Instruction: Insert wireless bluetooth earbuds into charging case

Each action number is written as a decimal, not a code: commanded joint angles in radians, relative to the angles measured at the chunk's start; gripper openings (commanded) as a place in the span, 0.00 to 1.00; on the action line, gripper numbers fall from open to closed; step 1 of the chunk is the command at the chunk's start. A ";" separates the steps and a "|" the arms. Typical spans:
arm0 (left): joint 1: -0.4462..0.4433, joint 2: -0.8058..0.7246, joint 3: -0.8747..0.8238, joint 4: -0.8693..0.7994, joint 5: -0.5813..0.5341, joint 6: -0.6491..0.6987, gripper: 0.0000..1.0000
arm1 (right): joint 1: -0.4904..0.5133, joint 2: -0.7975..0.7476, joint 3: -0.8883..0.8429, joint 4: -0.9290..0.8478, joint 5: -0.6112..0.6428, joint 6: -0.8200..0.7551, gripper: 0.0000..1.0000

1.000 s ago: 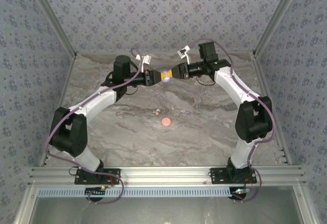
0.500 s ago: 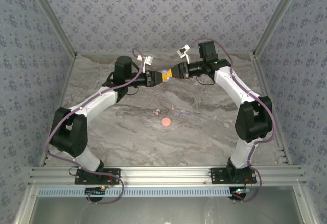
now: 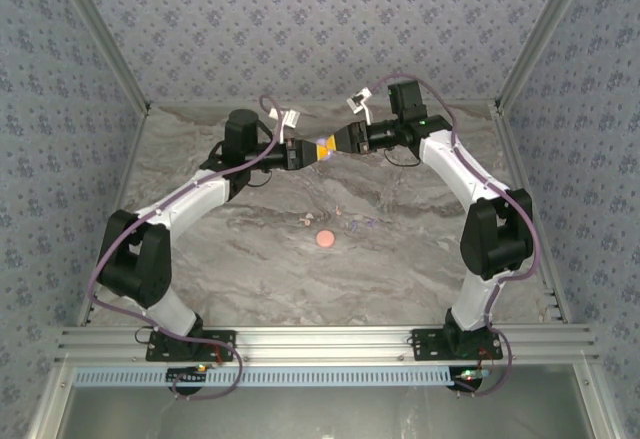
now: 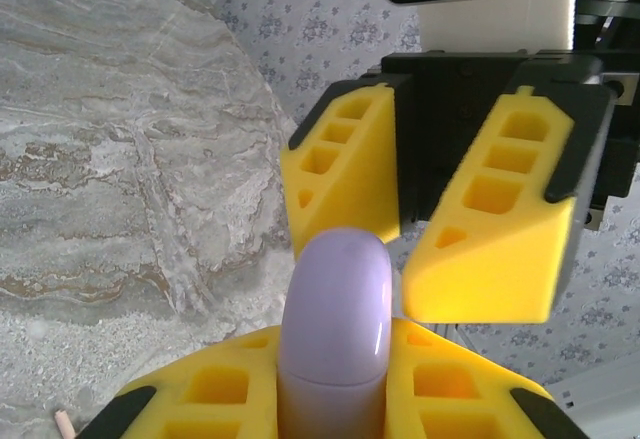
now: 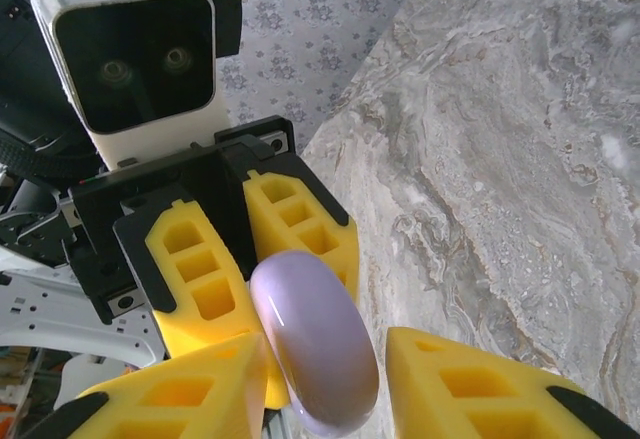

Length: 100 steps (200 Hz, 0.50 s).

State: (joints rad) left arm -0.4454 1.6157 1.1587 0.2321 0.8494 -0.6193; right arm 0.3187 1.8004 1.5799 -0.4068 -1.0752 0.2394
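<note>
Left end effector (image 4: 333, 369) pinches lilac case (image 4: 335, 289) edge-on, held aloft at 12 o'clock over the surface (image 3: 420, 259). Right end effector (image 5: 325, 359) faces it, fingers spread either side of that case. Earbuds (image 3: 303, 221) lie loose on the surface, 11 to 1 o'clock of pink case (image 3: 323, 239).

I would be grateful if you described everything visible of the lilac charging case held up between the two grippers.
The lilac charging case is a smooth, glossy, rounded disc that looks like plastic, and it appears closed. It is seen edge-on, raised above the marble table. The left gripper clamps it between its yellow jaws. The right gripper faces it with jaws open on either side of its far edge. Whether they touch it is unclear.
</note>
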 commanded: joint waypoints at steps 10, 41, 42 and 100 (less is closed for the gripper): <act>-0.004 -0.010 0.067 -0.065 -0.007 0.079 0.15 | 0.003 -0.059 0.041 -0.078 0.113 -0.035 0.50; -0.011 -0.047 0.029 -0.016 -0.068 0.203 0.18 | 0.017 -0.120 0.043 -0.174 0.320 -0.097 0.55; -0.011 -0.049 0.024 -0.005 -0.070 0.206 0.18 | 0.018 -0.122 0.042 -0.176 0.324 -0.098 0.55; -0.021 -0.102 -0.113 0.212 -0.002 0.558 0.17 | 0.057 -0.177 0.066 -0.305 0.318 -0.214 0.59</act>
State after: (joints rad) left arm -0.4591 1.5501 1.0542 0.3378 0.8001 -0.2684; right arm 0.3569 1.6554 1.6142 -0.6178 -0.7723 0.1040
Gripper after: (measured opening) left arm 0.202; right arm 0.582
